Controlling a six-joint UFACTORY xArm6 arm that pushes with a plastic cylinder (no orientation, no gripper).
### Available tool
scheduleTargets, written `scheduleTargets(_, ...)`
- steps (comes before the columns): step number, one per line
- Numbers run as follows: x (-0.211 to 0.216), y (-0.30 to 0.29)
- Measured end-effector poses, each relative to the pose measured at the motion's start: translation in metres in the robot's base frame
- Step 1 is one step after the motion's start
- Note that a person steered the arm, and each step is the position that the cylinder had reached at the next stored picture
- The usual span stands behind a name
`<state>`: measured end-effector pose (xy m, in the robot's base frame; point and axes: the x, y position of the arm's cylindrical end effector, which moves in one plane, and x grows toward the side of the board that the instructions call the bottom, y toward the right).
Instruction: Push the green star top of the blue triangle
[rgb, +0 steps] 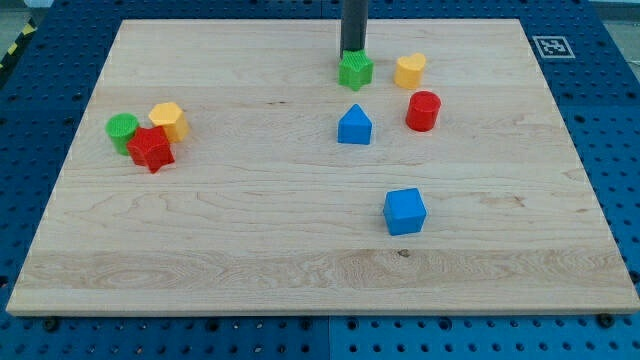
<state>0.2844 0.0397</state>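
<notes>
The green star lies near the view's top centre of the wooden board. The blue triangle lies just below it, with a small gap between them. My tip comes down from the view's top and touches the star's upper edge, on the side away from the triangle.
A yellow block and a red cylinder lie right of the star and triangle. A blue cube lies lower right. At the left, a green cylinder, a yellow block and a red star cluster together.
</notes>
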Motion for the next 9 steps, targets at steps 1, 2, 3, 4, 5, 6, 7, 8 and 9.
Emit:
scheduleTargets(1,0.029,0.000)
scheduleTargets(2,0.055,0.000)
scheduleTargets(3,-0.015,-0.006)
scheduleTargets(4,-0.057,0.032)
scheduleTargets(5,-0.025,0.124)
scheduleTargets(6,0.006,0.128)
scheduleTargets(7,0.023,0.112)
scheduleTargets(8,0.034,0.096)
scheduleTargets(9,0.066,0.101)
